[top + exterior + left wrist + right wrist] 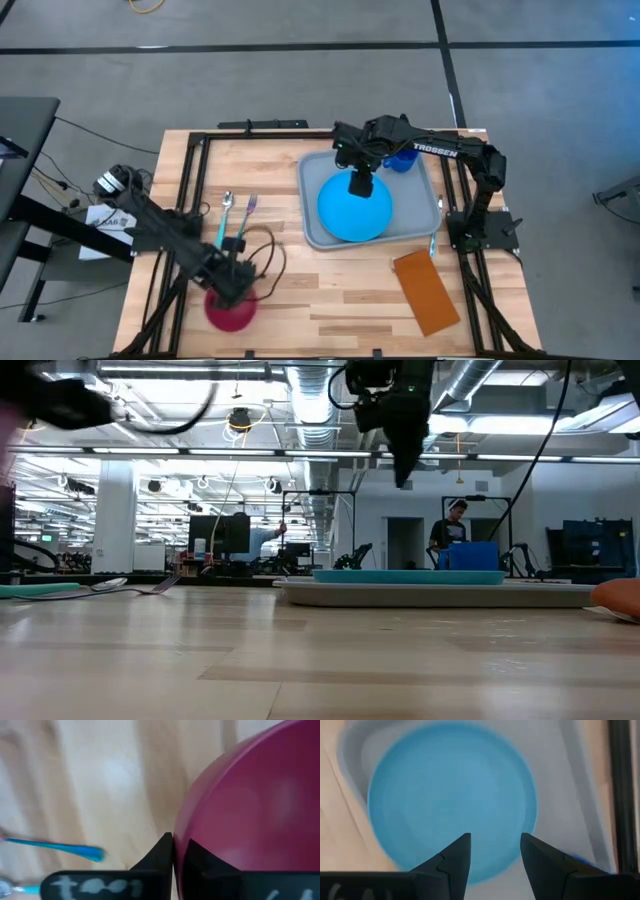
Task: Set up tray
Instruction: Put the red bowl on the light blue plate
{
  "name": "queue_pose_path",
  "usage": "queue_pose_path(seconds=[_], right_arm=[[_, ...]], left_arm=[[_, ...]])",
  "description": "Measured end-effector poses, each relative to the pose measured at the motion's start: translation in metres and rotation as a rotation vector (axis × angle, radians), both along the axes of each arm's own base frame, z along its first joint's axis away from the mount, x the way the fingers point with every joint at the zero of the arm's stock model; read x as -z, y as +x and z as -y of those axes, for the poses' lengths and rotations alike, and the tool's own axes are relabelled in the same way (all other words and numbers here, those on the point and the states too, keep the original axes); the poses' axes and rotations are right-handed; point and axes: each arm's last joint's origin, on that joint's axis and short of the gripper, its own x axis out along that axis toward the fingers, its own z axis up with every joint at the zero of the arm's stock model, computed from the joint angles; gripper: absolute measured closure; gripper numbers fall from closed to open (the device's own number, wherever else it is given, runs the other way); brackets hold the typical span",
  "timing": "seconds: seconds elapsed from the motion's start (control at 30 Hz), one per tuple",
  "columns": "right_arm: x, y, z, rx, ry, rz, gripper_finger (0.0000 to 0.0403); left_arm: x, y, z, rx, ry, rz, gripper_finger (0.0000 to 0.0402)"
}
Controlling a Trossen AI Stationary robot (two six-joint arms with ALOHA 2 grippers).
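The grey-blue tray (425, 215) (430, 595) lies flat on the table's right half. On it rest a round blue plate (355, 210) (452, 795) and a blue cup (402, 158) (468, 556) in the tray's far right corner. My right gripper (360, 185) (495, 845) hangs open above the plate, well clear of it in the low view (403, 475). My left gripper (235, 283) (174, 852) is shut on a magenta bowl (228, 310) (250, 810) at the table's near left. My left gripper pinches the magenta bowl's rim (176, 837), one finger (205, 860) inside the bowl and the other (157, 857) outside. The fingers come from above, pointing down. The bowl is clear of the table.
A teal-handled spoon (228, 212) and fork (248, 212) lie on the table's left, just beyond the bowl; both teal handles show in the left wrist view. A brown-orange napkin (427, 290) lies near the table's near right edge. People stand in the room behind.
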Motion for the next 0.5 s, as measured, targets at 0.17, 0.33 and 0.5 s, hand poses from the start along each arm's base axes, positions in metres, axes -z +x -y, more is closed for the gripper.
queue_pose_path(seconds=[0.17, 0.33, 0.5], right_arm=[[0.001, -0.008, -0.002, -0.012, 0.023, -0.084, 0.0239], [-0.010, -0.025, 0.005, -0.001, 0.024, -0.107, 0.0239], [-0.037, -0.052, 0.025, 0.094, -0.027, -0.013, 0.0239]], left_arm=[[-0.029, 0.038, -0.036, -0.199, 0.004, 0.144, 0.0400], [-0.056, 0.069, -0.084, -0.397, 0.013, 0.291, 0.0401], [-0.066, 0.095, -0.134, -0.613, -0.011, 0.493, 0.0401]])
